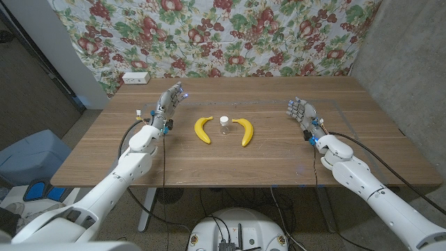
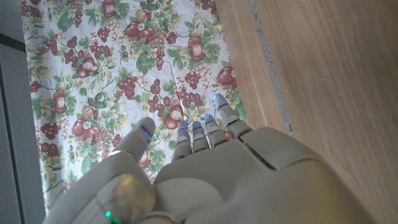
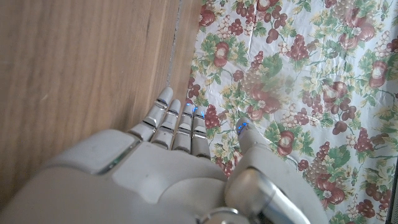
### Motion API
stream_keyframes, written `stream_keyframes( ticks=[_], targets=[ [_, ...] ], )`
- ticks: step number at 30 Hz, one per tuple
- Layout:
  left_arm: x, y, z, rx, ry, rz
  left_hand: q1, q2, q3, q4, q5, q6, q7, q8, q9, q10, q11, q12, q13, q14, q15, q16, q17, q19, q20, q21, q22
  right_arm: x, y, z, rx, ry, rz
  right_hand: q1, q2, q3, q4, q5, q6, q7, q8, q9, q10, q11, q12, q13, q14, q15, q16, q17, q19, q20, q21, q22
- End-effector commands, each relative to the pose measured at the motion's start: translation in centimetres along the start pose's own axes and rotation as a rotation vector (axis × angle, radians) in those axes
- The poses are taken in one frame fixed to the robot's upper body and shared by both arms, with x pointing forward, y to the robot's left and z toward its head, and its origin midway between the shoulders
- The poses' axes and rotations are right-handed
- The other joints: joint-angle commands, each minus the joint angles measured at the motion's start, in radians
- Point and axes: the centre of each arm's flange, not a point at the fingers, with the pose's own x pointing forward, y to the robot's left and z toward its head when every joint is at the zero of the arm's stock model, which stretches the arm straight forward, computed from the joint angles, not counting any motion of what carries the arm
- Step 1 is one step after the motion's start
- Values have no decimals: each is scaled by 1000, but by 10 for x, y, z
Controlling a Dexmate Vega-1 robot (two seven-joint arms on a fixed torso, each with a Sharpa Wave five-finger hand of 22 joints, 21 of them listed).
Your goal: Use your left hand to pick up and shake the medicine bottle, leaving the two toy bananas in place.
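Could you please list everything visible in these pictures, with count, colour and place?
medicine bottle: one, clear with a white cap, upright at the table's middle, between the bananas.
toy bananas: two, yellow, one on the bottle's left, one on its right, both apart from it.
white box: one, at the table's far left corner.
table: one, brown wood.
floral cloth: one, white with red fruit and green leaves, hanging behind the table.
blue bin: one, on the floor to the left of the table.
left hand: one, grey-white, fingers apart, holding nothing, left of the bananas.
right hand: one, grey-white, fingers apart, holding nothing, right of the bananas.
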Motion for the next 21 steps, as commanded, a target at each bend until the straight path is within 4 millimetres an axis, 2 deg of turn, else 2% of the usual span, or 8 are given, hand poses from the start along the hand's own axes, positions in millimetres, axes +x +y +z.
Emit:
stream_keyframes(
  ticks=[1,21],
  targets=[
    [7,-3,15,102,-34,-36,10,0,-2,-11,-1,5,-3,4,3,15,-3,8,3,7,-2,2,0,6,5,-5,4,-2,7,-10,20,11,3,4,-8,3,-6,5,8,0,10,5,10,5,9,-1,12,1,4,3,10,-1,-6,3],
    [15,-8,26,227,-51,-106,17,0,-12,-41,-4,22,-10,5,3,37,-7,11,3,17,-7,-1,0,16,5,-12,4,-3,14,-12,8,-8,-7,7,-10,2,-17,8,14,0,11,5,15,8,11,-3,13,1,4,1,16,1,-19,3]
  ],
)
